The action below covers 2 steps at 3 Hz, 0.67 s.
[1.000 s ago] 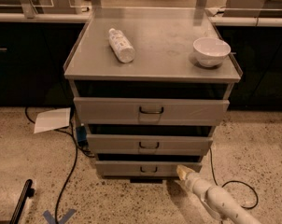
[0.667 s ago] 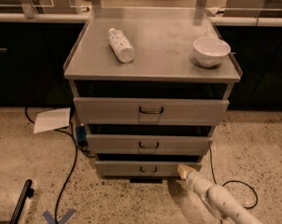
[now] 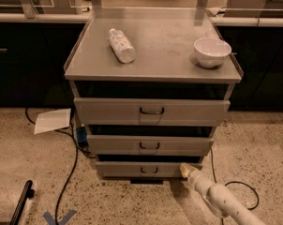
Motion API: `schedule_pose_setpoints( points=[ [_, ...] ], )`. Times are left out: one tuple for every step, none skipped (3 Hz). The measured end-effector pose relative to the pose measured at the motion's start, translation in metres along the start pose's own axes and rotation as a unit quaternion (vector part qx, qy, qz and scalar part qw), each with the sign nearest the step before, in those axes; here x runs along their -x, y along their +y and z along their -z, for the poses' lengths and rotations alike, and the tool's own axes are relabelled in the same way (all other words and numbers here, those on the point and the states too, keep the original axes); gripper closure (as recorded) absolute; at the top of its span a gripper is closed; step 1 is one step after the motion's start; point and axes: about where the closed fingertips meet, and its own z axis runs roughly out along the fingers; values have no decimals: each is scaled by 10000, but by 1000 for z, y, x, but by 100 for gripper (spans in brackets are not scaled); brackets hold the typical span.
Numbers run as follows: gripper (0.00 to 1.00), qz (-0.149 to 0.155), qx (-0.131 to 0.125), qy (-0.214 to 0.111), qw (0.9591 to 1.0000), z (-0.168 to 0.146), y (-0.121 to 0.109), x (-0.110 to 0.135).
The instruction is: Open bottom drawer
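A speckled terrazzo floor (image 3: 263, 144) and a row of dark under-counter cabinets (image 3: 29, 64) frame a grey metal drawer unit (image 3: 165, 50), its flat, lipped top dull and lightly smudged. Three drawer fronts step down in size below it: the top drawer (image 3: 113, 111), widest and tallest, the middle drawer (image 3: 179, 145), and the bottom drawer (image 3: 122, 169), narrowest and lowest, just above the floor, each with a small black loop handle at centre (the lowest handle (image 3: 149, 170) is free of any contact). A white, tubular robot arm (image 3: 221, 198) reaches in from the lower right. A round white bowl (image 3: 212, 51) stands upright near the top's right edge, well apart from a white plastic bottle (image 3: 121, 45) lying on its side to the left. A sheet of paper (image 3: 53, 120) lies on the floor left of the unit, beside a black cable (image 3: 69, 172). The pale gripper (image 3: 185, 169) sits at the right end of the bottom drawer's front, right of its handle; whether it is open or closed cannot be told.
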Motion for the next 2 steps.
schedule_pose_setpoints(
  points=[
    [100, -34, -129, 88, 9999, -23, -20, 10],
    [100, -30, -132, 88, 9999, -24, -20, 10]
  ],
)
